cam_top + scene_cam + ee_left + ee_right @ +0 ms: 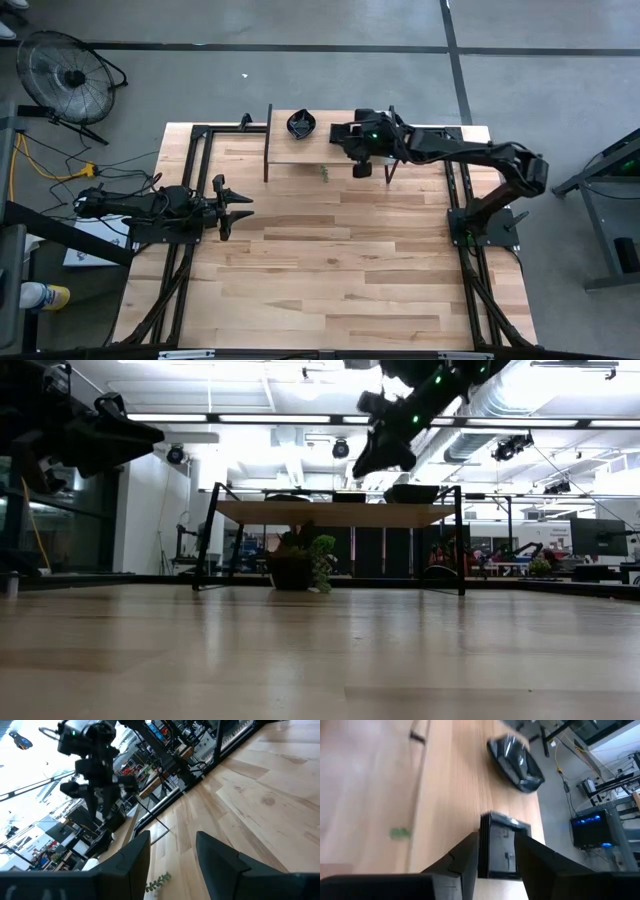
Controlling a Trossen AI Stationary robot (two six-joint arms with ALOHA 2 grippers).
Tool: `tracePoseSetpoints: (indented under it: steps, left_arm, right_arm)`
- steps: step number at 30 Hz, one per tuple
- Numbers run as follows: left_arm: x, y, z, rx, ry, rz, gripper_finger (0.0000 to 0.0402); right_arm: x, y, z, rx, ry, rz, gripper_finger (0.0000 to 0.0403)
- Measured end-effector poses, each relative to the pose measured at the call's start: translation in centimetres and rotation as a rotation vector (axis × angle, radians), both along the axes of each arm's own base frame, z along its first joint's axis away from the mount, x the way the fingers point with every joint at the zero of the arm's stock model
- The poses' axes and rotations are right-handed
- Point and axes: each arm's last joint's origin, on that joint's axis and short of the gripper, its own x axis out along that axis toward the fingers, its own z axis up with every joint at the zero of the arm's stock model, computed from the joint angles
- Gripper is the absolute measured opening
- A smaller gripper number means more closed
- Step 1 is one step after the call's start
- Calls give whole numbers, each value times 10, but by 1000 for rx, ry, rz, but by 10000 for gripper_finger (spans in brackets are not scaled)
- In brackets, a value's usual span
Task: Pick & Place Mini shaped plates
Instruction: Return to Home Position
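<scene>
A low wooden shelf (330, 152) stands at the table's far edge. Three mini shaped plates rest on its top. One glossy rounded plate (301, 124) (515, 762) sits toward the shelf's left end. A squarish one (502, 847) (410, 493) lies flat under my right gripper (338, 133) (496, 835). That gripper is open and points along the shelf toward the table's left, both fingers above the squarish plate. In the low view it hangs above the shelf top, clear of the plate. My left gripper (240, 207) (172, 845) waits open at the table's left side.
A small green plant (300, 565) (324, 173) stands on the table under the shelf's near edge. The shelf's dark legs (267, 145) (388, 172) reach down to the tabletop. Bare wooden table (340, 270) stretches from the shelf to the near edge.
</scene>
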Motion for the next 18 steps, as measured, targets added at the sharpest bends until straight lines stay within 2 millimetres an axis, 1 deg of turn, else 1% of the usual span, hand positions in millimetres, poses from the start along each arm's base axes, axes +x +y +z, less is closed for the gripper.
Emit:
tracePoseSetpoints:
  steps: [4,6,9,11,14,16,18]
  left_arm:
    - [0,0,0,0,0,0,154]
    - [0,0,0,0,0,0,154]
    - [0,0,0,0,0,0,154]
    - [0,0,0,0,0,0,154]
    - [0,0,0,0,0,0,154]
    - [0,0,0,0,0,0,154]
    - [0,0,0,0,0,0,154]
  right_arm:
    - [-15,15,17,95,-46,33,117]
    - [-25,23,24,199,-56,65,110]
    - [-42,33,25,369,-41,90,94]
    - [-53,41,14,441,-49,120,78]
    - [-70,55,-10,458,-101,155,49]
    - [-84,67,-28,483,-159,177,25]
    - [-98,79,-41,502,-246,225,7]
